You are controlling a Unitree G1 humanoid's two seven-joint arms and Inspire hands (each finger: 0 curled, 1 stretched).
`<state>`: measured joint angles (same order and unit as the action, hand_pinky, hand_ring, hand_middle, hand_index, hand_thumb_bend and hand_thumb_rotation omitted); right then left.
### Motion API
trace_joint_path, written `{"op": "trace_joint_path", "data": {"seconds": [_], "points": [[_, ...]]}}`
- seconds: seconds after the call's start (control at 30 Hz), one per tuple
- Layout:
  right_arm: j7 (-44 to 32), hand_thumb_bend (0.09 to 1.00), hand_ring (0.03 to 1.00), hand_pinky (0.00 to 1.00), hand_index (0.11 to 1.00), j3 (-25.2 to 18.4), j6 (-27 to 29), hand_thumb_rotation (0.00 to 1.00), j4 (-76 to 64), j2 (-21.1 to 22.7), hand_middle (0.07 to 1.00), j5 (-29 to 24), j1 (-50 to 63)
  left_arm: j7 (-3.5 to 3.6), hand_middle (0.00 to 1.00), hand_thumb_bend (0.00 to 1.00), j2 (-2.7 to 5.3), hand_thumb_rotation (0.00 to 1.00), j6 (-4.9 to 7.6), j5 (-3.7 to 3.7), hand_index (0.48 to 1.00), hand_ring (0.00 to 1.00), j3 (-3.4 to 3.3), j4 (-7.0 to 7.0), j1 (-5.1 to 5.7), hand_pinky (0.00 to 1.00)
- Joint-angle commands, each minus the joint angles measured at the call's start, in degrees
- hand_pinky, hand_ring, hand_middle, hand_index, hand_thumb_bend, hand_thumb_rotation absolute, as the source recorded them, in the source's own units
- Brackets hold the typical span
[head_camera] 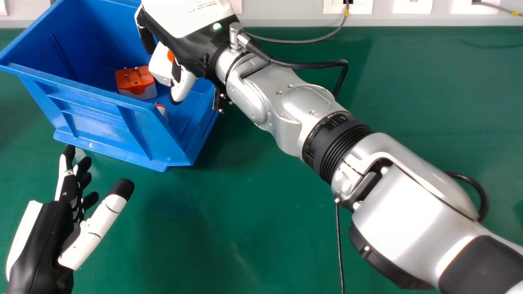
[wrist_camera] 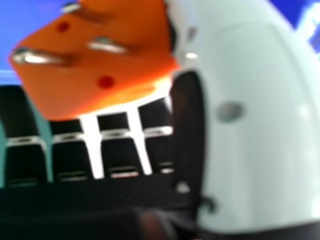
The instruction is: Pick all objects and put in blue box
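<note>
Left hand at lower left of frame, fingers straight, over the green counter, holding nothing. Right arm runs from lower right corner up to upper left. Blue box sits upper left. Inside: red-and-white piece just behind the front wall, mostly hidden by it; orange-and-white adapter farther back, prongs up. Right hand is over the box, gripping a white-and-orange adapter between thumb and fingers; right hand view shows its orange face with metal prongs. Wall sockets along top edge.
</note>
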<state>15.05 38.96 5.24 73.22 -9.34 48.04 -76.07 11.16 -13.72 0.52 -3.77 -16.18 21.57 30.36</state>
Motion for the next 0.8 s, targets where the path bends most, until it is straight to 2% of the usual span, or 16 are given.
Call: {"op": "trace_joint_path", "data": {"seconds": [0.0, 0.3, 0.53, 0.77], "points": [[2.0, 0.822, 0.968, 0.93, 0.970, 0.4, -0.7, 0.19, -1.5, -0.7, 0.971, 0.6, -1.9, -0.35, 1.00, 0.79, 0.37, 0.70, -0.02, 0.05, 1.000, 1.00, -0.12, 1.69, 0.31, 0.94], [2.8, 0.846, 0.996, 0.96, 0.996, 1.1, -1.2, 0.21, -1.2, -0.6, 0.997, 0.9, -1.6, -0.35, 1.00, 0.79, 0.25, 0.70, -0.48, 0.05, 1.000, 1.00, -0.03, 1.93, 0.03, 0.94], [2.9, 0.844, 1.000, 0.95, 1.000, 1.1, -1.2, 0.20, -1.2, -0.6, 1.000, 0.8, -1.2, -0.33, 1.00, 0.79, 0.22, 0.70, -0.19, 0.01, 1.000, 1.00, -0.09, 1.04, -0.58, 0.94], [3.3, 0.848, 1.000, 0.95, 1.000, 0.6, -1.2, 0.21, -1.4, -0.6, 1.000, 0.3, -0.3, -0.17, 1.00, 0.80, 0.36, 0.70, -0.99, -0.97, 1.000, 1.00, -0.13, 1.42, -0.74, 0.94]]}}
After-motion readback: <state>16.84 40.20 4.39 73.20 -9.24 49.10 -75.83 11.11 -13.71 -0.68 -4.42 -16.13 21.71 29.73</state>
